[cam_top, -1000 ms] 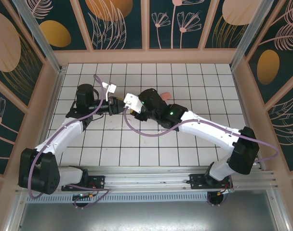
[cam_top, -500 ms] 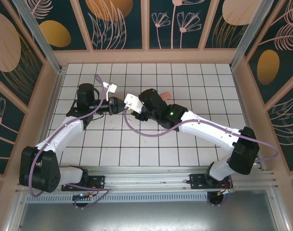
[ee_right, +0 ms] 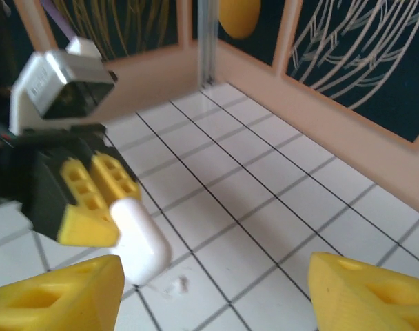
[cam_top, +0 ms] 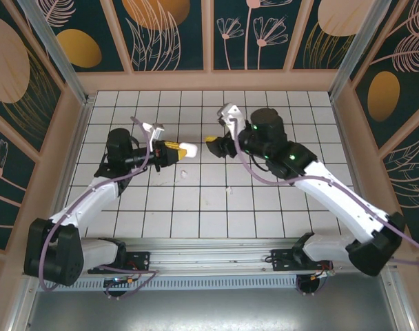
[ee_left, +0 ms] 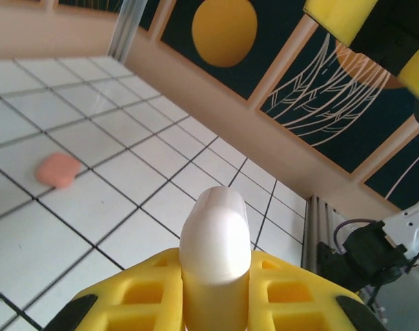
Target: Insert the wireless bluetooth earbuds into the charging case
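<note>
The charging case point(cam_top: 187, 148) is a white capsule, lid shut, held level above the tiles. My left gripper point(cam_top: 169, 147) is shut on its near end, and in the left wrist view the case point(ee_left: 215, 234) stands out from between the yellow fingers point(ee_left: 278, 283). My right gripper point(cam_top: 216, 143) hangs open just right of the case, touching nothing. From the right wrist the case point(ee_right: 139, 238) lies left of the open gripper point(ee_right: 216, 296). Two tiny white earbuds point(cam_top: 184, 172) point(cam_top: 229, 187) lie on the tiles; one earbud point(ee_right: 175, 285) lies below the case. A salmon-pink piece point(ee_left: 58, 169) lies farther off.
White tiled floor point(cam_top: 299, 110) ringed by a low peach wall point(cam_top: 209, 81) with dark patterned panels behind it. An aluminium rail point(cam_top: 216, 249) carries both arm bases at the near edge. The right arm point(cam_top: 333, 193) crosses the right half of the floor.
The right gripper opened and drew back to the right, off the case. The left gripper shut on the case and now holds it alone.
</note>
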### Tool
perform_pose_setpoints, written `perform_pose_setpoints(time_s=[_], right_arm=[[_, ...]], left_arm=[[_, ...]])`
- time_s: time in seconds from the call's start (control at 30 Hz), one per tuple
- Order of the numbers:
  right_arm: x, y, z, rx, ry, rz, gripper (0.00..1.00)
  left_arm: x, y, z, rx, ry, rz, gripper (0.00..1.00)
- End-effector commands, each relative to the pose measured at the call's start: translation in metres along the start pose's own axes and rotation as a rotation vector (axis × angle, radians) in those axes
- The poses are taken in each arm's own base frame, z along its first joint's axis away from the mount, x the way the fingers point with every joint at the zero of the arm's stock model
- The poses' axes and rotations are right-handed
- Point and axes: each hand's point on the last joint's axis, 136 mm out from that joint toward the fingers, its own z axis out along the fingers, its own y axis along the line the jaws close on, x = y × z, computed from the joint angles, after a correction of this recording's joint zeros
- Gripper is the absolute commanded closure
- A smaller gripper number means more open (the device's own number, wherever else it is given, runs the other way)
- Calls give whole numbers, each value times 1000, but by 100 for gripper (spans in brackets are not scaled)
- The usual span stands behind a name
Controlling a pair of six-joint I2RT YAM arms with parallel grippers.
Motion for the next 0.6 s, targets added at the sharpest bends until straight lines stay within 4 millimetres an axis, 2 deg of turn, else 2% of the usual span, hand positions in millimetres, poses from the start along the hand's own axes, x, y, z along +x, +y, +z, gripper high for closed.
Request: perform_pose_setpoints(time_s=[0.0, 0.23, 0.57], right_arm=[[3, 19, -2, -102, -29, 99, 28], [11, 32, 9, -184, -7, 143, 27], [14, 39, 30, -253, 19, 139, 27]], left_arm=[[-33, -30, -9, 45, -142, 300, 100], [-40, -49, -11, 38, -184, 460, 100], [-34, -58, -12, 43, -189, 488, 100]])
